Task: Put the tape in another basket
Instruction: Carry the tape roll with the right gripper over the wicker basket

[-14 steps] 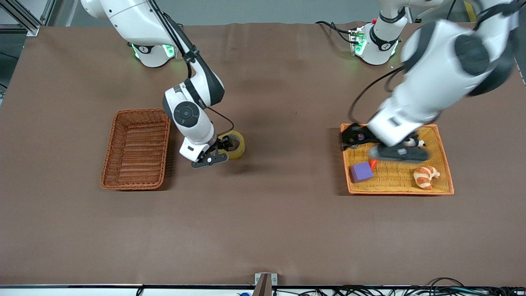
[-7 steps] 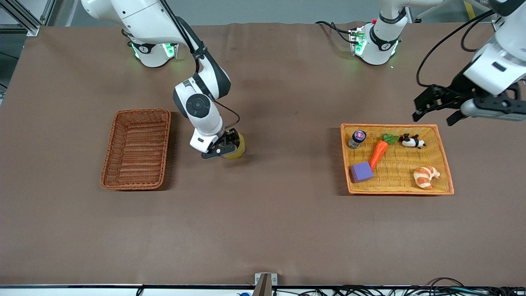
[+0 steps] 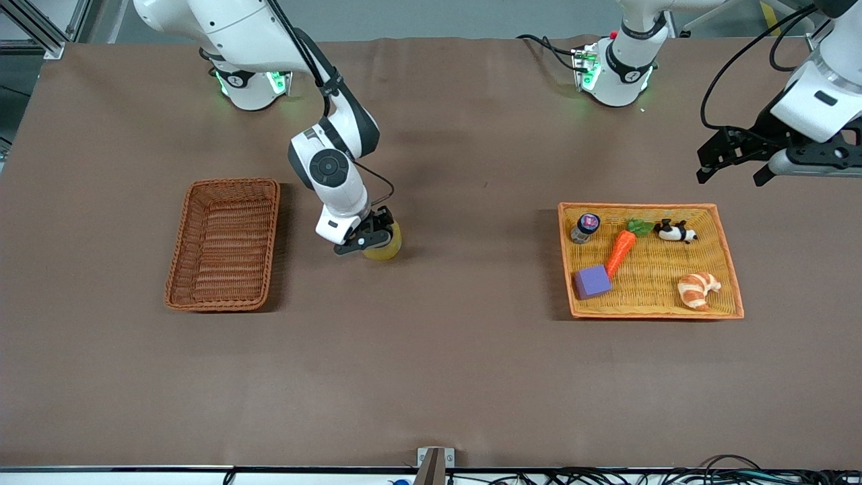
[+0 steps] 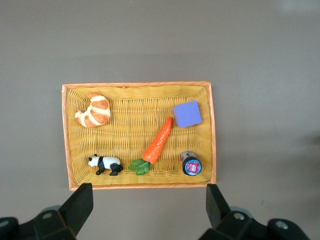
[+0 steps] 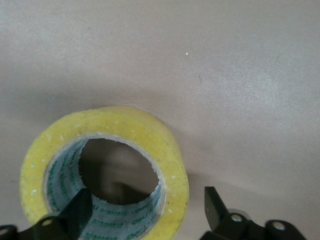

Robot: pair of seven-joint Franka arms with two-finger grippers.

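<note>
Right gripper [image 3: 374,236] sits down at the tape [image 3: 385,245], fingers spread, one inside the ring, one outside. Tape lies on the table [image 3: 431,350] beside the reddish-brown basket [image 3: 224,244]. Left gripper [image 3: 734,160] waits, fingers apart, above the table by the orange tray [image 3: 652,310].

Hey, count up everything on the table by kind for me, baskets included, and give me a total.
Baskets: 2, brown basket and orange tray
Tape rolls: 1, tape
Toy foods: 2, carrot and croissant
Toy animals: 1, panda
Blocks: 1, purple block
Small jars: 1, jar
Total: 8
</note>
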